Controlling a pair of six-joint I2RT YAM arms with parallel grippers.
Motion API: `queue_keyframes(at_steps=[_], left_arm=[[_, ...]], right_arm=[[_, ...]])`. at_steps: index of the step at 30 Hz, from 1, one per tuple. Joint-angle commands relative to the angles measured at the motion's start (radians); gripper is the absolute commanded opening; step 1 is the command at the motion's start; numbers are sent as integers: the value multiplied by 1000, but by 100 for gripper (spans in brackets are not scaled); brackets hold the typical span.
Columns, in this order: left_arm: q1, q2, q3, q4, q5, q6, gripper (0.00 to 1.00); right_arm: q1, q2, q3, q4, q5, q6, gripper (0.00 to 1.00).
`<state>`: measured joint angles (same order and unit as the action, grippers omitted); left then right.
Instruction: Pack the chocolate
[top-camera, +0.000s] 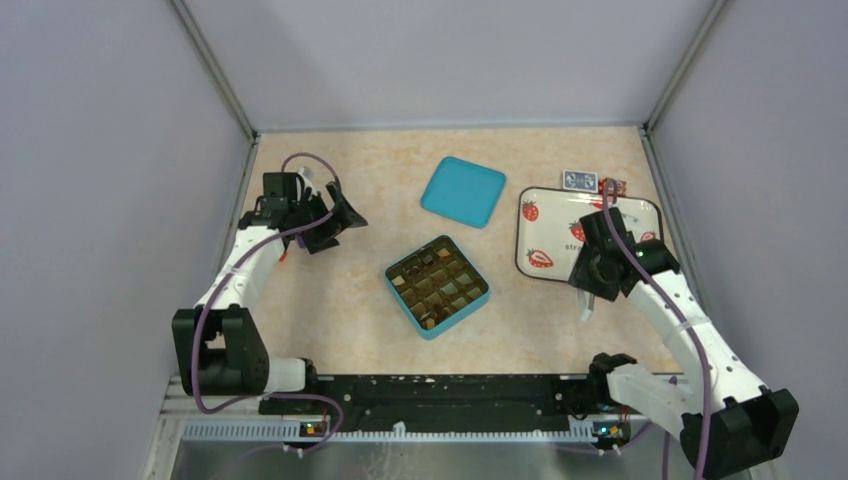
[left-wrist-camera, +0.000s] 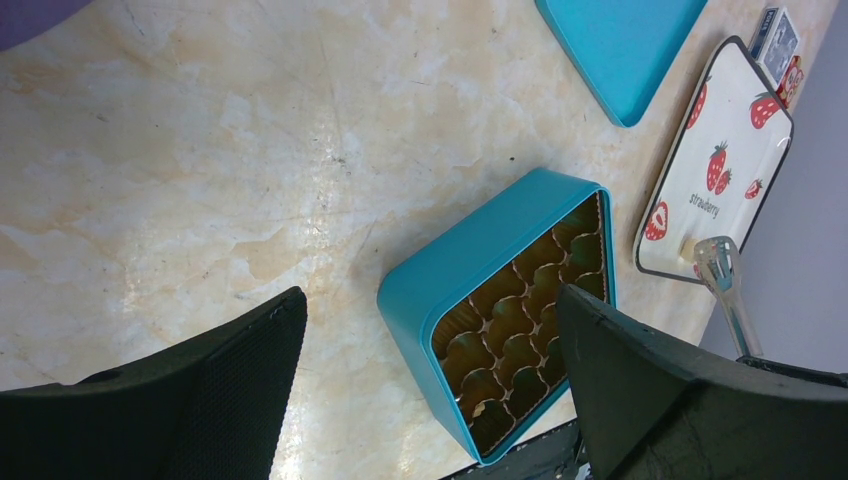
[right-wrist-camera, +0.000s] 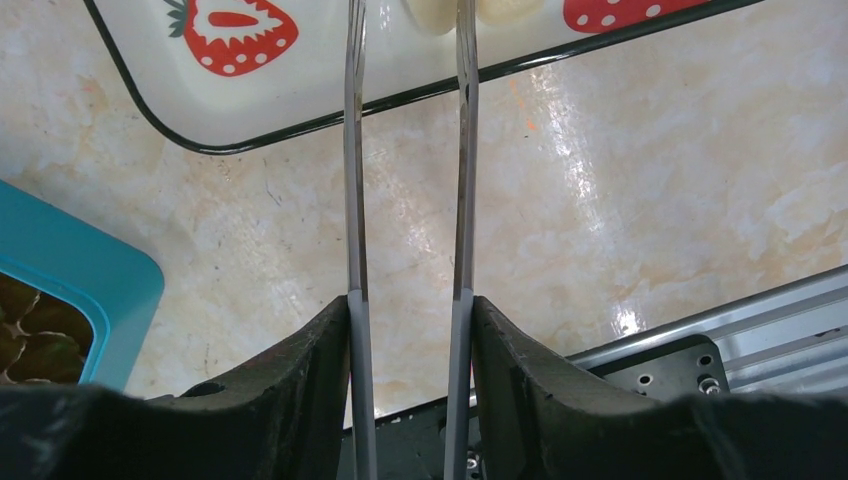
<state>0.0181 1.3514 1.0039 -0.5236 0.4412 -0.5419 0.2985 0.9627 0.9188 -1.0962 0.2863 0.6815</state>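
The chocolate (right-wrist-camera: 430, 14) looks light, small and easily marred, so pinch each piece gently across its sides. 2 cream pieces lie at the near edge of the tray (right-wrist-camera: 330, 95); a few more sit in the 1 box (top-camera: 474, 297), too dim to count. The right gripper (top-camera: 586, 286) stands half-open, gripping nothing. The left gripper (top-camera: 338, 215) gapes wide and empty by the left edge of the table (top-camera: 350, 330).
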Motion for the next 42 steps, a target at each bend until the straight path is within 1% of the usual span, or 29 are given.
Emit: queue_keyframes(at_steps=[1, 12, 21, 27, 32, 42], left_arm=[[5, 16, 1, 34, 5, 20, 98], [5, 33, 4, 41, 10, 19, 98], [5, 42, 7, 45, 10, 19, 98], [5, 46, 7, 49, 14, 16, 98], [5, 48, 6, 50, 13, 19, 98], [5, 48, 9, 48, 13, 19, 98]], right_arm=[[-18, 14, 1, 29, 14, -3, 44], [-19, 33, 7, 25, 43, 10, 45], [-20, 12, 25, -9, 63, 19, 45], [-19, 4, -11, -1, 17, 28, 44], [-20, -2, -42, 39, -39, 27, 44], [-19, 33, -37, 71, -28, 13, 43]])
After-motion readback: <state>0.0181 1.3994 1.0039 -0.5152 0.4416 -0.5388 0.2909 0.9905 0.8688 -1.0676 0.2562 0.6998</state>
